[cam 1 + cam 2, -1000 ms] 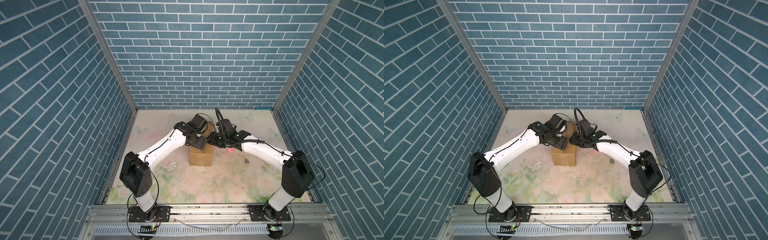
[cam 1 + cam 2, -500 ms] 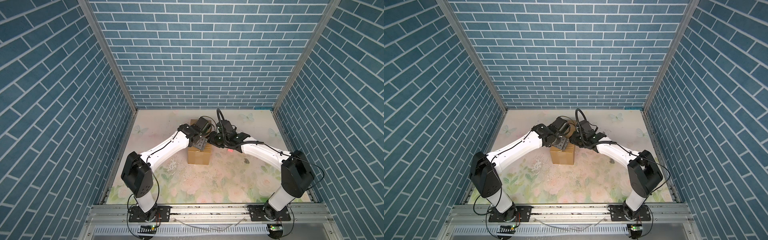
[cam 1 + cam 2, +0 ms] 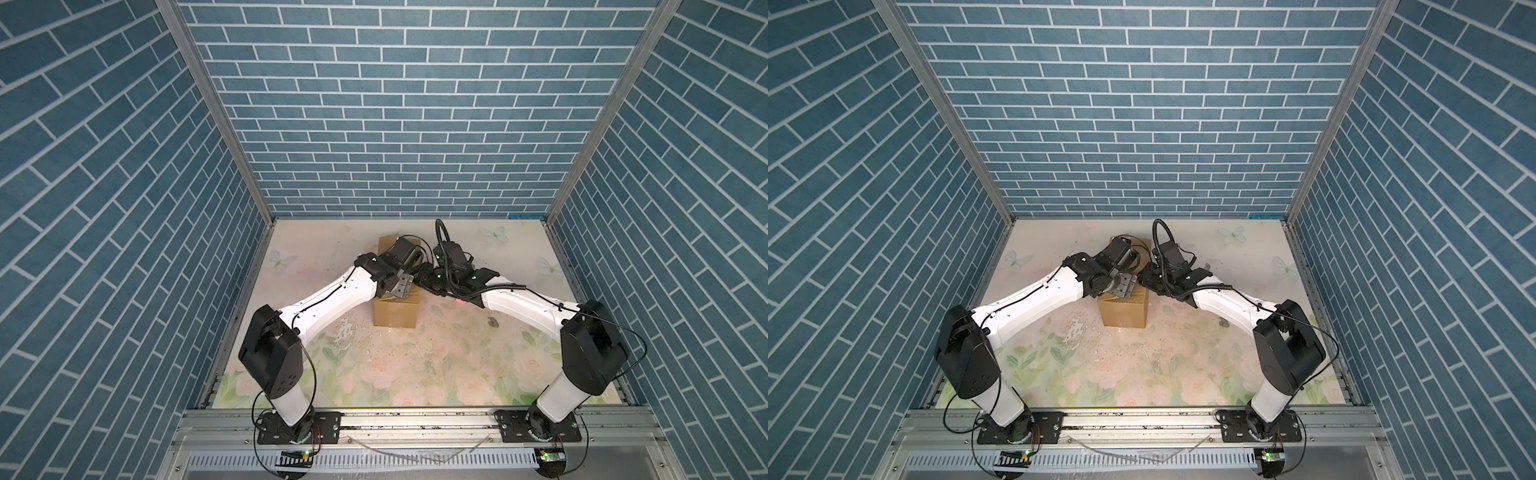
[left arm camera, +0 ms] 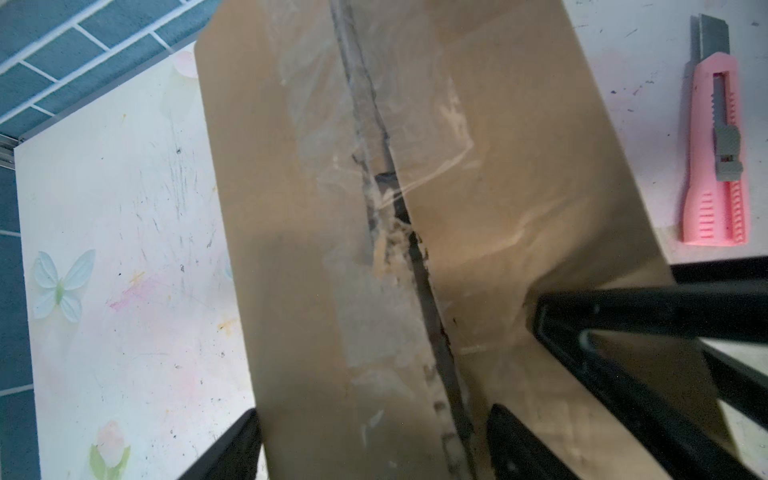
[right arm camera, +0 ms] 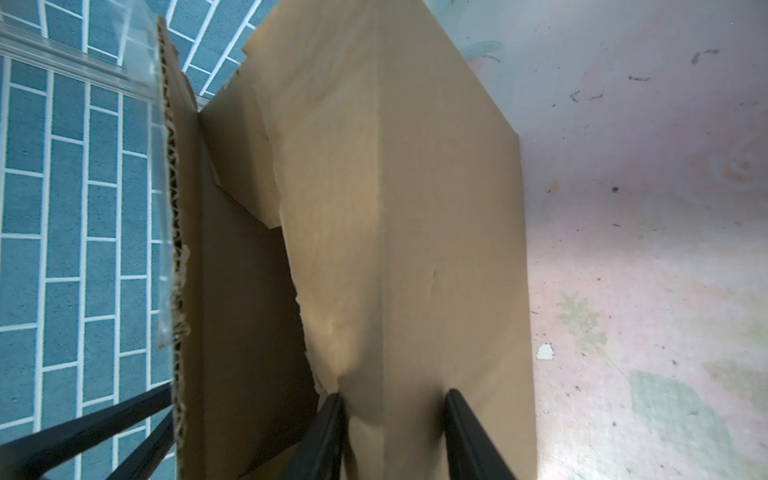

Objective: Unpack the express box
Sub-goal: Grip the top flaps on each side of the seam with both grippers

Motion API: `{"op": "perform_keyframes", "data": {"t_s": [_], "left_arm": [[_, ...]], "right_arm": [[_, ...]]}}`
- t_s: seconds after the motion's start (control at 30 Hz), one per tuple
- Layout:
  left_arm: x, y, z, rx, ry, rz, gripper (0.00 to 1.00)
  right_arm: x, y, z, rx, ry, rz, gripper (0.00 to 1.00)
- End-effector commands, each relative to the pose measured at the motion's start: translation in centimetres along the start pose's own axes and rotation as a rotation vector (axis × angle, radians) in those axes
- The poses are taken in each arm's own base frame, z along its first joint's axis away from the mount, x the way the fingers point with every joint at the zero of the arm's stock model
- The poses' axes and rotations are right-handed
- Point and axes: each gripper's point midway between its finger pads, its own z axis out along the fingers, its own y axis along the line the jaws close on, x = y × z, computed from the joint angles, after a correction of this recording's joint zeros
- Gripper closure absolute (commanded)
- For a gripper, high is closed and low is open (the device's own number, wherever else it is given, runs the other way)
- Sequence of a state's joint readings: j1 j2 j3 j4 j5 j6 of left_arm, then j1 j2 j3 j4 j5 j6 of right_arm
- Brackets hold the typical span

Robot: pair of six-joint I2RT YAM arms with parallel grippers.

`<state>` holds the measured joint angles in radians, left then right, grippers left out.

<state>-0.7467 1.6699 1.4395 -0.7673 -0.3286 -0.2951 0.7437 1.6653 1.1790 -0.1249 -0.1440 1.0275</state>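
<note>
Likely light, bendy: brown corrugated cardboard express box (image 3: 395, 312), best held by its flaps (image 4: 519, 166).
Right claw (image 5: 392, 401) pinches one; left claw (image 4: 374, 411) gapes.

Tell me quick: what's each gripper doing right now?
Left gripper: open wide, jaws astride part of the express box top, no clear grip.
Right gripper: closed on the box's side edge, one jaw inside the opening.

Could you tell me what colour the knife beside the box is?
The knife is pink, seen best in the left wrist view.
</note>
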Motion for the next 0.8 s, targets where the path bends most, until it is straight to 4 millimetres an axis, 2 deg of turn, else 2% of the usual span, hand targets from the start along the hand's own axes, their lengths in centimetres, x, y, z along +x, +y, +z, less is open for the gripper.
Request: {"op": "perform_keyframes", "data": {"t_s": [0.0, 0.23, 0.37, 0.47, 0.6, 0.77], "left_arm": [[-0.9, -0.6, -2.0, 0.051, -0.071, -0.026, 0.19], [-1.3, 0.3, -3.4, 0.098, -0.125, -0.085, 0.36], [-0.7, 1.1, -3.1, 0.143, -0.127, -0.154, 0.43], [-0.1, 1.9, -2.7, 0.164, -0.126, -0.198, 0.44], [0.5, 2.7, -2.6, 0.188, -0.126, -0.235, 0.44], [-0.5, 3.0, -4.4, 0.235, -0.182, -0.256, 0.23]], "right_arm": [[4.5, -4.8, 2.0, 0.142, 0.147, 0.079, 0.61], [4.5, -5.0, 2.0, 0.159, 0.149, 0.075, 0.61], [4.2, -4.9, 1.6, 0.178, 0.147, 0.056, 0.60], [4.0, -4.8, 1.4, 0.190, 0.146, 0.044, 0.58], [3.8, -4.3, 0.9, 0.206, 0.143, 0.018, 0.57], [3.7, -3.9, 0.9, 0.211, 0.141, 0.004, 0.53]]}}
